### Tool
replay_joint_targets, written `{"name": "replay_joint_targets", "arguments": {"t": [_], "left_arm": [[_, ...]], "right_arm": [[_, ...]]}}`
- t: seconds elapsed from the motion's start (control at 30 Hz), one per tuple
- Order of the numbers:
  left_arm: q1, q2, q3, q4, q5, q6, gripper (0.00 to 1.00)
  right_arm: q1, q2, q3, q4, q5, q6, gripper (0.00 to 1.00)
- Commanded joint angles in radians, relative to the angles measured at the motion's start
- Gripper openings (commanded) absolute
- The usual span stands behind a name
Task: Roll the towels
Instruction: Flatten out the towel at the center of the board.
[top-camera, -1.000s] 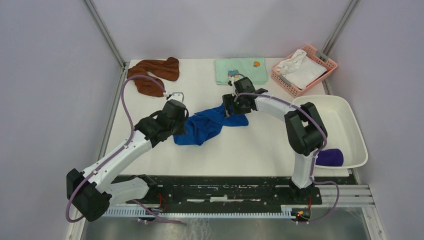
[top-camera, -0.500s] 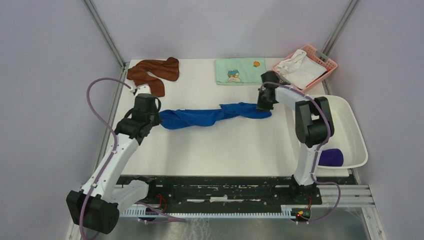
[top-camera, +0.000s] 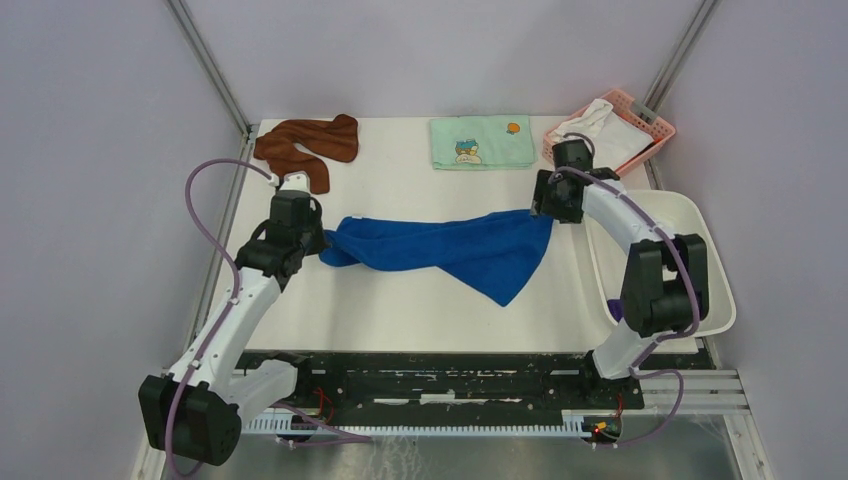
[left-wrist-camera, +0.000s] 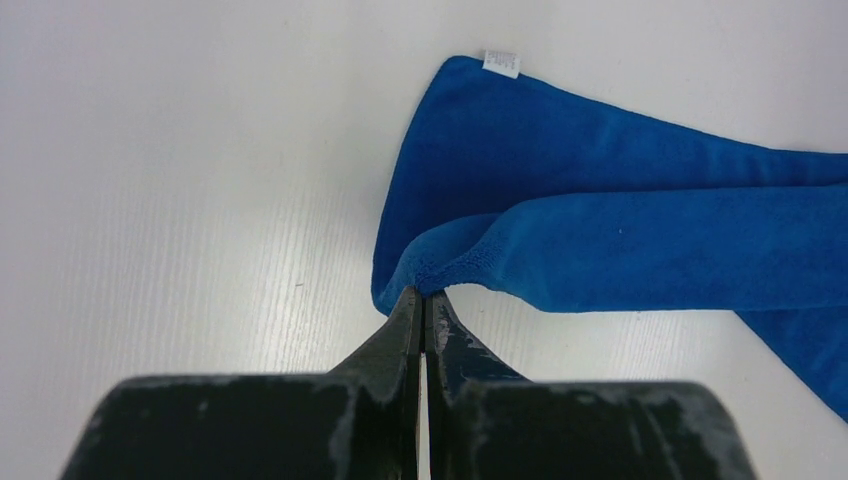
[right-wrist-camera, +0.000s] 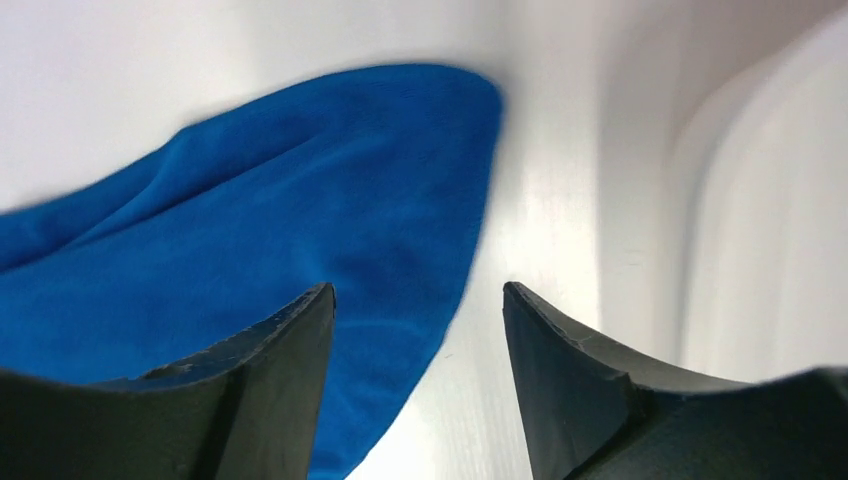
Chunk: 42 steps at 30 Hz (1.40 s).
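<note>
The royal blue towel (top-camera: 450, 250) lies stretched across the middle of the table, one corner drooping toward the near edge. My left gripper (top-camera: 322, 243) (left-wrist-camera: 424, 293) is shut on its left corner, and the cloth (left-wrist-camera: 650, 230) fans away from the pinched tips. My right gripper (top-camera: 545, 205) (right-wrist-camera: 415, 290) hovers open over the towel's right corner (right-wrist-camera: 300, 200) with nothing between its fingers. The rust-brown towel (top-camera: 305, 145) lies crumpled at the back left. The dark purple towel is almost wholly hidden behind my right arm's elbow.
A pale green cartoon-print towel (top-camera: 482, 142) lies flat at the back centre. A pink basket (top-camera: 655, 118) holding a white cloth (top-camera: 600, 135) stands at the back right. A white tub (top-camera: 700, 230) sits along the right edge, next to my right gripper.
The arms drew apart and pulled the bunched blue towel out long. The right gripper then let go of its corner and moved back right; the towel now lies spread wider.
</note>
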Motion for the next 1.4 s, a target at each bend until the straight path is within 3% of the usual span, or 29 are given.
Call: {"name": "replay_joint_targets", "arguments": {"t": [0.0, 0.13, 0.3, 0.53, 0.73, 1.0, 1.37], "left_arm": [[0.005, 0.014, 0.007, 0.074, 0.033, 0.058, 0.03], [0.005, 0.014, 0.004, 0.077, 0.033, 0.062, 0.03], [0.006, 0.026, 0.008, 0.076, 0.03, 0.066, 0.03], [0.005, 0.029, 0.007, 0.073, 0.018, 0.066, 0.03], [0.005, 0.033, 0.008, 0.073, 0.017, 0.065, 0.03], [0.005, 0.026, 0.004, 0.073, 0.013, 0.066, 0.03], [0.005, 0.024, 0.003, 0.073, 0.015, 0.068, 0.03]], "right_arm": [[0.127, -0.091, -0.038, -0.032, -0.037, -0.065, 0.72], [0.174, -0.159, -0.157, -0.036, -0.073, 0.047, 0.71], [0.308, -0.196, -0.231, -0.071, -0.07, 0.075, 0.69], [0.418, -0.199, -0.311, -0.122, 0.016, 0.214, 0.6], [0.497, -0.208, -0.375, -0.098, 0.124, 0.392, 0.6], [0.524, -0.215, -0.432, -0.012, 0.126, 0.5, 0.58], [0.528, -0.347, -0.446, -0.053, 0.172, 0.561, 0.53]]}}
